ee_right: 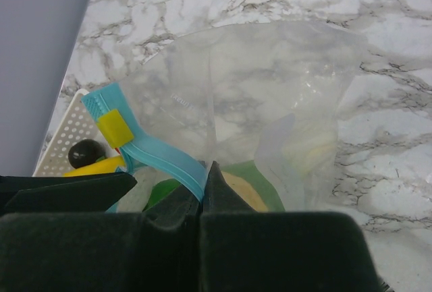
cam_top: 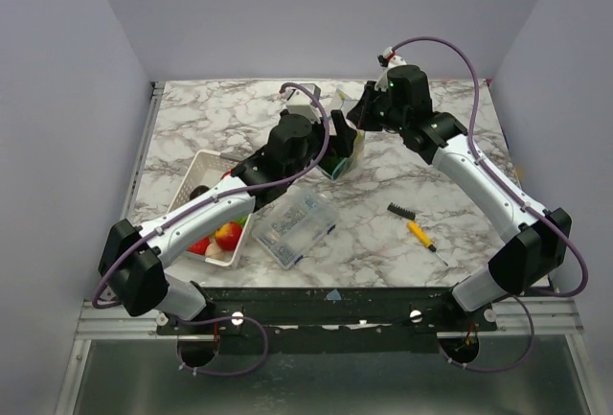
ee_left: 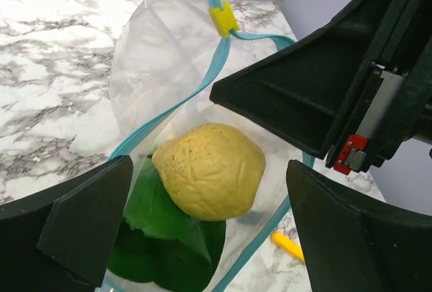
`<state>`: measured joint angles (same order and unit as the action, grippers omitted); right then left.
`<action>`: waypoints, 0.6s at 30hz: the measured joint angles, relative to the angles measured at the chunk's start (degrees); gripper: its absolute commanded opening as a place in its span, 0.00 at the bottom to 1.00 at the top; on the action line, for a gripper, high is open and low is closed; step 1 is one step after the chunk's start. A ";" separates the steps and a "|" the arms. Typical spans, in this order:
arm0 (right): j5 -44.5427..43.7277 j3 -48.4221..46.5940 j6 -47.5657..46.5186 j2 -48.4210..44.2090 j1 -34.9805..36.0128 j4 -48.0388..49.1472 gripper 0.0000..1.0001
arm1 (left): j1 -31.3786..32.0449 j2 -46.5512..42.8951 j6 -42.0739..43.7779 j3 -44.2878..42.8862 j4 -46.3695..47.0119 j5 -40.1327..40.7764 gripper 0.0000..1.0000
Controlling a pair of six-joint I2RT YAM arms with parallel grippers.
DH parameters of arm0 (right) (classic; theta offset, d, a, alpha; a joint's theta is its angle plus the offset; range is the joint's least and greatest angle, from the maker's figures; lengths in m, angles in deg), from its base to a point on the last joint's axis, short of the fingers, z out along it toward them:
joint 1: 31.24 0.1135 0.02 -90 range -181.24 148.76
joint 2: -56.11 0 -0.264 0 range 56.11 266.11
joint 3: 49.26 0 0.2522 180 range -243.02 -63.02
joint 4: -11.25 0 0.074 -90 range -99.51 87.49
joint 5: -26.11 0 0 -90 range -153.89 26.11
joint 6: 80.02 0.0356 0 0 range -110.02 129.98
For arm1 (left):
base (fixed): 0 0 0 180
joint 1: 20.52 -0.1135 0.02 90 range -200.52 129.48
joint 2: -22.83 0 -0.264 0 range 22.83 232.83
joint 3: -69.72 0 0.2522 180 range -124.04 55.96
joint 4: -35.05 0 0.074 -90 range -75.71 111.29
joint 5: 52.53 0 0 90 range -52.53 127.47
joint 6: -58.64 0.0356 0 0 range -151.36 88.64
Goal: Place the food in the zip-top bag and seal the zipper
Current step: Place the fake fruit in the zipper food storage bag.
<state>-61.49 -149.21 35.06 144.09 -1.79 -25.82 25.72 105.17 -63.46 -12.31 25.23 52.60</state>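
The clear zip-top bag [cam_top: 343,158] stands at the table's middle back with its mouth held up. My right gripper [ee_right: 206,179] is shut on the light blue zipper [ee_right: 162,154] strip, next to its yellow slider [ee_right: 116,129]. My left gripper [ee_left: 209,194] is open and empty just above the bag's mouth. Inside the bag [ee_left: 162,69] lie a yellow fruit [ee_left: 210,169] and a green piece [ee_left: 169,238]. The zipper [ee_left: 202,86] is open. More food, red apples [cam_top: 227,235] among it, lies in the white tray [cam_top: 196,171] at the left. In the top view both grippers, left [cam_top: 340,142] and right [cam_top: 362,113], meet at the bag.
A clear rigid box [cam_top: 292,226] lies in front of the bag, beside the tray. A black brush and a yellow-handled tool lie to the right of the box. The right wrist view shows the tray's corner [ee_right: 67,137] with a dark round piece and a yellow piece.
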 measured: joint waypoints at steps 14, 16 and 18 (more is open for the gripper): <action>0.11 0.02 -0.92 0.61 0.02 -0.02 0.00 | -8.76 -18.40 -5.16 8.98 -20.37 -9.11 0.82; 0.46 0.02 -0.85 0.61 0.02 -0.02 0.00 | -9.16 -20.24 -5.16 10.01 -20.13 -13.29 0.82; 0.98 0.02 -0.76 0.61 0.00 -0.11 0.00 | -9.07 -19.74 -5.14 9.44 -19.85 -15.69 0.79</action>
<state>-60.51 -149.19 34.30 144.71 -1.79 -25.93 16.65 85.43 -68.59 -2.87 5.39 36.91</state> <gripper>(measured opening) 0.005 0.829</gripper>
